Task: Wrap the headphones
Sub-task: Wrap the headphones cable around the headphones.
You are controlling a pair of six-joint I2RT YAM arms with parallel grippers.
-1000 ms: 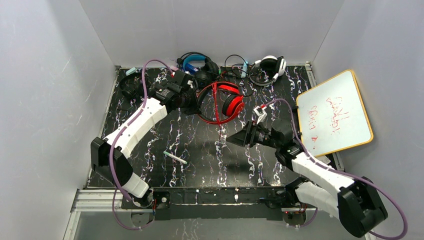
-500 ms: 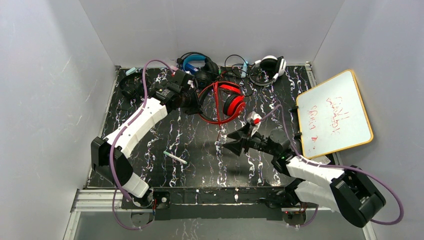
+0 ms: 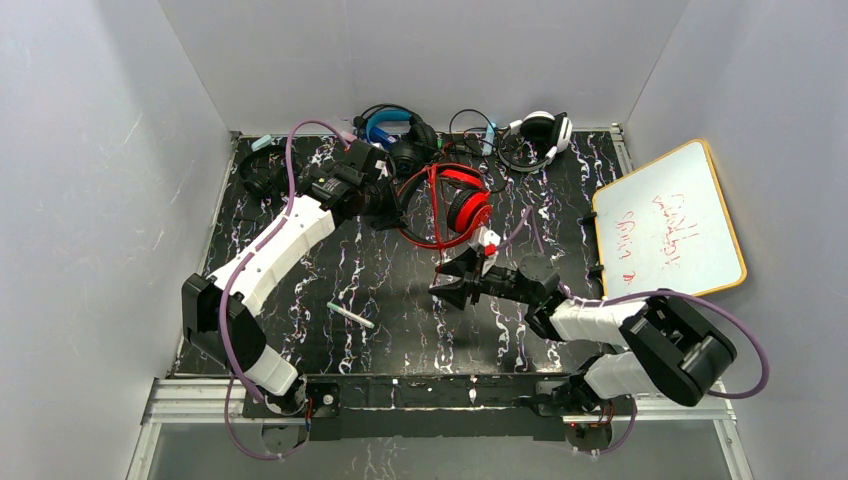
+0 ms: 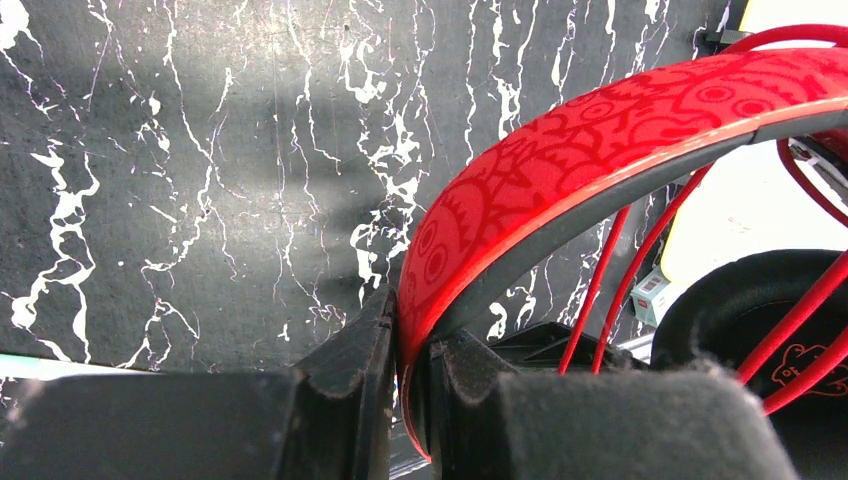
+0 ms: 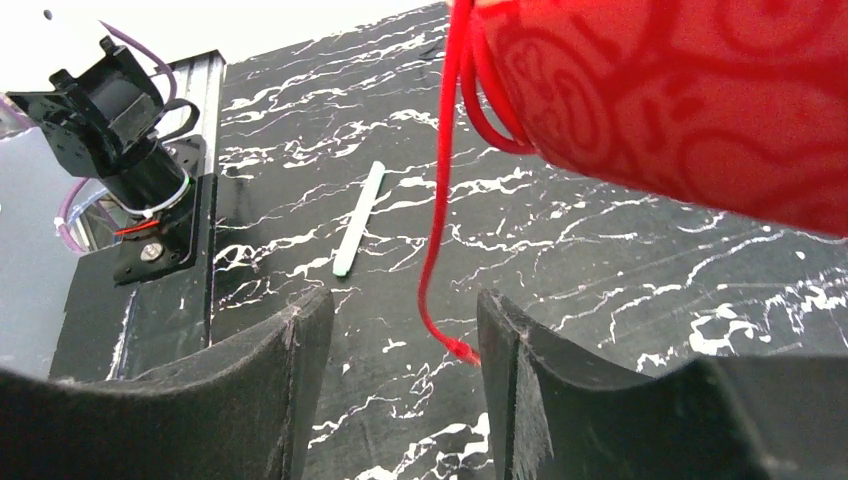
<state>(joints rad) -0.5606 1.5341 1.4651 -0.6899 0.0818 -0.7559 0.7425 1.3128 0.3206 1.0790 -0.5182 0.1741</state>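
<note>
So you had your left gripper clamped tight on the red headphones, pinching the patterned headband right where it curved down, with the pair sitting toward the back middle of the black marbled table. Your right gripper was wide apart and holding nothing, moving well above the table just in front of the red pair. The red cable dangled down off the headband into the gap between its fingers. Its tip ended close to one finger, but I couldn't tell if it touched. The pale green stick lay flat on the table off to the side, well apart from both grippers. The black pair with the blue headband sat against the back wall, just behind the red one.
</note>
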